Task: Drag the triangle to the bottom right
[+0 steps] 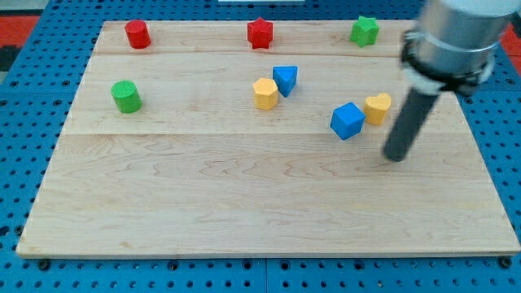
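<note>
Looking at the wooden board [244, 203], you find my tip [395, 156] moving at the view's right, just beside the blue cube [348, 120] and below the yellow heart [378, 107], touching neither. Your target, the blue triangle [286, 79], sits near the middle toward the top, touching the yellow hexagon [265, 94], well apart from my tip. Along the top edge you see a red cylinder [137, 34], red star [260, 33] and green star [365, 31]; a green cylinder [126, 96] stands at left. No jaws exist on this rod, so their state cannot be told
</note>
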